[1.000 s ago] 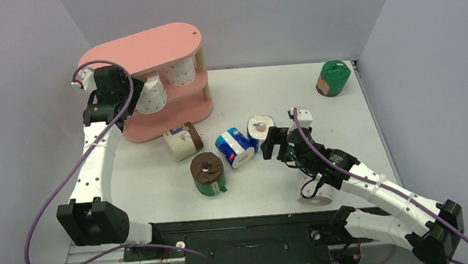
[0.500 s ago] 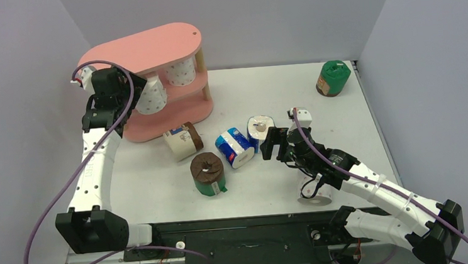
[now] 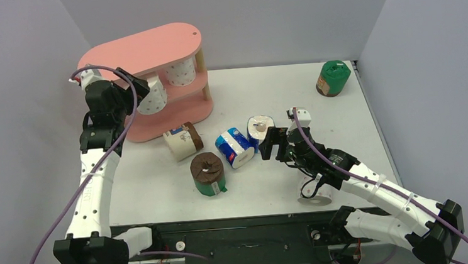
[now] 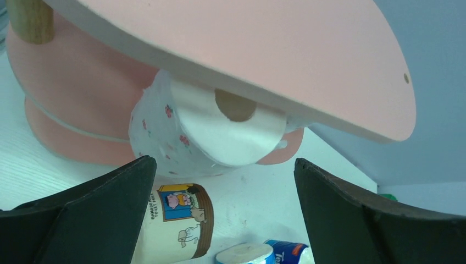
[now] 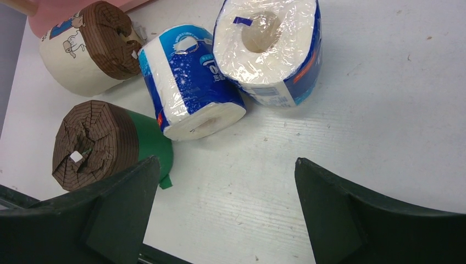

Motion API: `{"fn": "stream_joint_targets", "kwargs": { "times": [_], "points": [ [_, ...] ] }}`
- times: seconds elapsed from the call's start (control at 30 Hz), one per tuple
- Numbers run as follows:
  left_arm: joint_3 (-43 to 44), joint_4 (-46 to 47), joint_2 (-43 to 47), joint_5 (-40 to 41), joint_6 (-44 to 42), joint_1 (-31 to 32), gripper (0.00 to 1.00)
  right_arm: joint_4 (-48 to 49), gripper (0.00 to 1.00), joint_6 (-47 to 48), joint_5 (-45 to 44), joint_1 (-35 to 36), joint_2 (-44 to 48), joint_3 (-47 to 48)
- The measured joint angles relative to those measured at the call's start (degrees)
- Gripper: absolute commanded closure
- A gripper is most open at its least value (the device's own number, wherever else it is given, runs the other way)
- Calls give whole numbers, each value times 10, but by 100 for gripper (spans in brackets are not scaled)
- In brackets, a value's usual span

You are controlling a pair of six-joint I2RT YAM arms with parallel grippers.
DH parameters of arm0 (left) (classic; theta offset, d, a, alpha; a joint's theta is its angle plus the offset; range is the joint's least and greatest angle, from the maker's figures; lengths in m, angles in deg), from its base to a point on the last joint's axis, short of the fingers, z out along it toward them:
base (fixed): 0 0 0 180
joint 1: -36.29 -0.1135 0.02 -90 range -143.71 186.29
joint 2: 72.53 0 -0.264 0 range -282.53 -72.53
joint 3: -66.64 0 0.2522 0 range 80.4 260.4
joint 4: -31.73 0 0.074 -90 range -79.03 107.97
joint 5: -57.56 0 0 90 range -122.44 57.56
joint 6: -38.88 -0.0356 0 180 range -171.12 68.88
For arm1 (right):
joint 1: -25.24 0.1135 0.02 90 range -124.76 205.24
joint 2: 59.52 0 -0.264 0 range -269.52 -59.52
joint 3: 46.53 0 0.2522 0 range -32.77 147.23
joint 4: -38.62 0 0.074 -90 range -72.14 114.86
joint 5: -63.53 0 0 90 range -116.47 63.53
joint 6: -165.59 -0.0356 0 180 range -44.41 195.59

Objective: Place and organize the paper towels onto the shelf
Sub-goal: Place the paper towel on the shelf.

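Two dotted rolls point(image 3: 180, 72) sit on the middle tier of the shelf point(image 3: 149, 47), the tilted roll point(image 4: 203, 132) just before my left fingers point(image 4: 82, 214), spread wide and empty; my right fingers point(image 5: 99, 214) gape empty above the table point(image 5: 384, 137).

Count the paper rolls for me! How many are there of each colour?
White rolls: 3 (left shelf roll, right shelf roll, near-edge roll)
Blue-and-white rolls: 2 (lying roll, upright roll)
Green rolls: 2 (brown-topped one, far one)
Beige roll: 1
Total: 8
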Motion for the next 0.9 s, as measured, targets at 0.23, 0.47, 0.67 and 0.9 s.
{"fn": "stream_joint_targets", "kwargs": {
  "times": [0.23,0.47,0.67,0.9],
  "points": [
    [-81,32,60,-18,-82,9,4,0,12,0,3,0,0,-2],
    [-162,57,138,-1,-169,42,4,2,12,1,6,0,0,-2],
    [-190,70,135,3,-205,44,4,4,12,3,12,0,0,-2],
    [-190,96,83,3,-214,44,2,3,12,11,12,0,4,-3]
  ]
}}
